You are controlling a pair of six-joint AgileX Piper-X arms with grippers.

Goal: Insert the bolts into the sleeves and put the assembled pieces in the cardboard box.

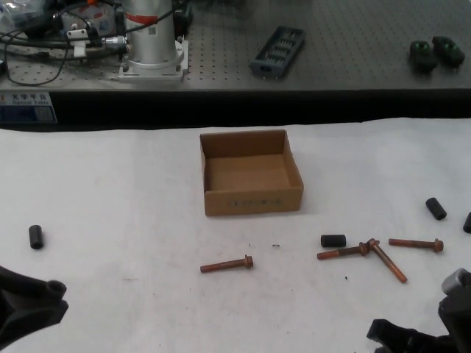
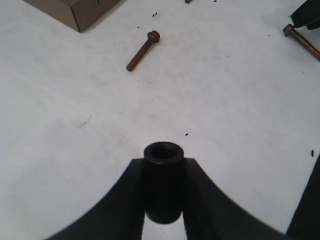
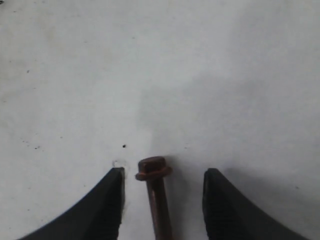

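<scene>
My left gripper (image 2: pixel 163 161) is shut on a black sleeve (image 2: pixel 163 185), held with its bore facing forward above the white sheet. A copper bolt (image 2: pixel 143 50) lies ahead of it, short of the cardboard box (image 2: pixel 75 11). My right gripper (image 3: pixel 163 174) is open, its fingers (image 3: pixel 111 202) on either side of another copper bolt (image 3: pixel 156 200) without touching it. In the high view the open box (image 1: pixel 250 200) stands mid-table, with one bolt (image 1: pixel 227 264) in front of it. The arms show at the lower corners (image 1: pixel 26 305) (image 1: pixel 423 334).
Three more bolts (image 1: pixel 388 260) lie at the right front, two with their heads together, beside a black sleeve (image 1: pixel 333 240). Other sleeves lie at the far right (image 1: pixel 436 208) and the far left (image 1: pixel 35 236). A perforated bench with equipment (image 1: pixel 151 37) runs behind the white sheet.
</scene>
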